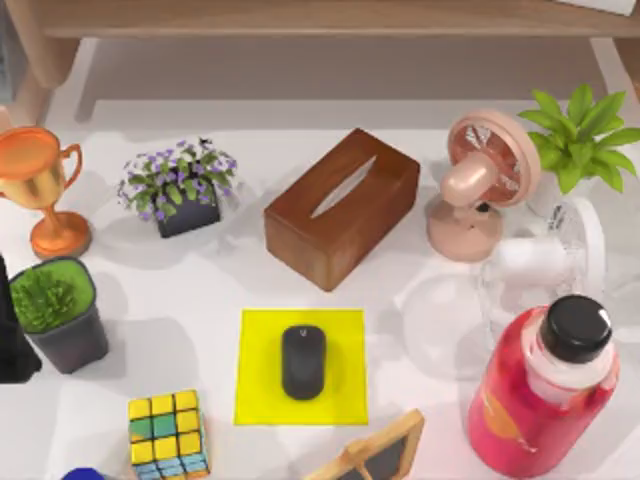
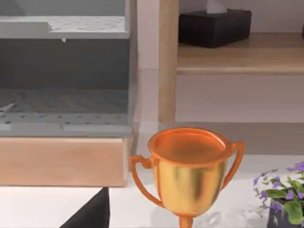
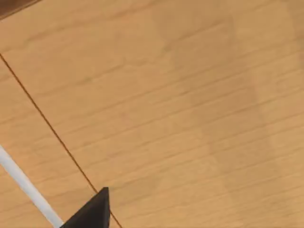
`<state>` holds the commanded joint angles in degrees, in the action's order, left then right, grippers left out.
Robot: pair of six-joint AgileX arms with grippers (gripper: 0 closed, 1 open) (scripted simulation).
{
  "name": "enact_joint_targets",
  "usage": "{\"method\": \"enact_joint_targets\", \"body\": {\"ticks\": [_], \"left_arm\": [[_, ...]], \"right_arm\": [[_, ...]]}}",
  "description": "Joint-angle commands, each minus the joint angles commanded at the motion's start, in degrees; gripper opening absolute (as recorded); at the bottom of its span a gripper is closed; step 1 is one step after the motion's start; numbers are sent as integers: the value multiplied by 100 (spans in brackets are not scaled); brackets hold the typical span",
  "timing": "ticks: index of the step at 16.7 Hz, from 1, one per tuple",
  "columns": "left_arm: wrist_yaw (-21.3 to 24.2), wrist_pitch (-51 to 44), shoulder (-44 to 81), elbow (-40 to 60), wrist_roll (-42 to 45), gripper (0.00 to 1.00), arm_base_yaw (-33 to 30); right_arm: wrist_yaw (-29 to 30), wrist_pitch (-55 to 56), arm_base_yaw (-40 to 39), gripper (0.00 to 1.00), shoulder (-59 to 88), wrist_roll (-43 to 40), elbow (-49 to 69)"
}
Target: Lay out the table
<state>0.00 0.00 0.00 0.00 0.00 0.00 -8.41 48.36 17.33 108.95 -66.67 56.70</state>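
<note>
the mouse (image 1: 303, 361) sits centred on the yellow mat (image 1: 256, 340), mid-front of the white counter (image 1: 250, 275). i cannot tell either arm's finger state. any approach should clear the surrounding clutter.

Top view looks straight down on the table (image 1: 200, 300) — left wrist view, low, shares the trophy (image 1: 38, 185).

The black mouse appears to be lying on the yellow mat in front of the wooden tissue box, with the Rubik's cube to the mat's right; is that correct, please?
Not quite. In the top view the black mouse does lie on the yellow mat, in front of the wooden tissue box, but the Rubik's cube sits to the mat's left, not its right, on the table.
</note>
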Motion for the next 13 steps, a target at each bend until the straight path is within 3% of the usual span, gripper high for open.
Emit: {"method": "enact_joint_targets", "body": {"ticks": [13], "left_arm": [[0, 0, 0, 0, 0, 100, 0]], "right_arm": [[792, -3829, -1403, 100, -8590, 5279, -4131]]}}
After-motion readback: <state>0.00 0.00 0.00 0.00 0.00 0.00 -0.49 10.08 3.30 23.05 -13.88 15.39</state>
